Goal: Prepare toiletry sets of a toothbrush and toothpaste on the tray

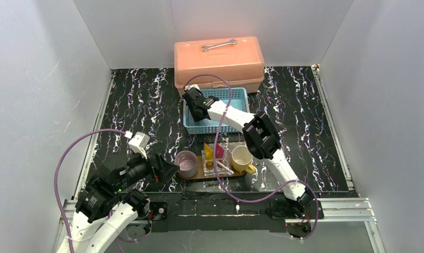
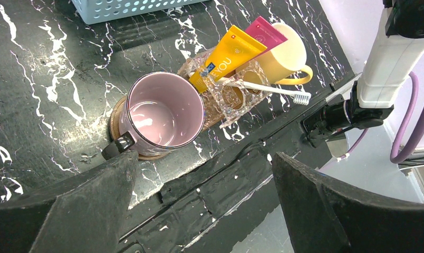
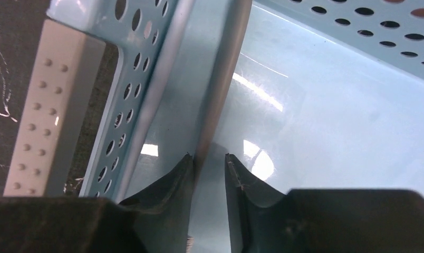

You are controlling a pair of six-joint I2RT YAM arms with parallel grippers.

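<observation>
a black white-veined marbled table carries everything. at its far edge sits a salmon-pink plastic toolbox, and touching its front is a light-blue slotted plastic basket. the right arm reaches over into this basket. nearer the arms lies the flat dark-brown wooden tray. a pink mug stands on its left end, a pale yellow cup at its right end, and a clear crinkled plastic holder between them.

the flat bright yellow toothpaste tube and the magenta-pink toothpaste tube lean tilted in that holder, side by side. a slim white toothbrush lies across its rim, bristles toward the near edge.

the left gripper hovers just beside the pink mug, its jaws spread wide with nothing between them.

the right gripper is down on the basket floor by the side wall. a slim pale stick runs between its narrowly parted jaws; whether they pinch it i cannot tell.

a steel wrench lies on the toolbox lid.
</observation>
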